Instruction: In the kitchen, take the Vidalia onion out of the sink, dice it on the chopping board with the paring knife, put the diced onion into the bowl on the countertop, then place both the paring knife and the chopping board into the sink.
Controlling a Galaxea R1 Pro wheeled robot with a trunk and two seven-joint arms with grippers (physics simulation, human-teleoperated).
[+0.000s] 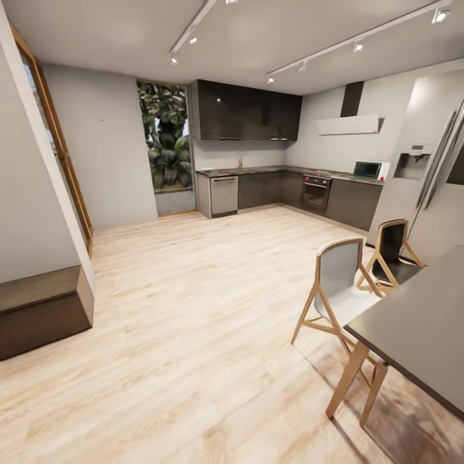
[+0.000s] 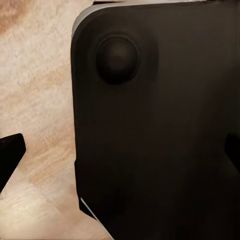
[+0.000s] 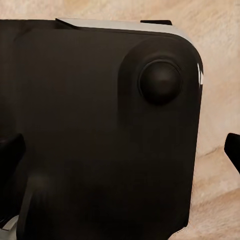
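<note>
Kitchen countertop (image 1: 283, 170) far across wood floor (image 1: 193, 309); dining table (image 1: 419, 322), chairs (image 1: 338, 283) nearby.

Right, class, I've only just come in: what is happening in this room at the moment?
Nothing is being handled yet. The robot stands on the wooden floor, well away from the kitchen countertop along the far wall. A dark dining table and two chairs are at its right. Both wrist views look down on the robot's own dark base over the floor.

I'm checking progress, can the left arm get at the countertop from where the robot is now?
Probably not: the countertop lies far across the wooden floor, against the back wall.
</note>
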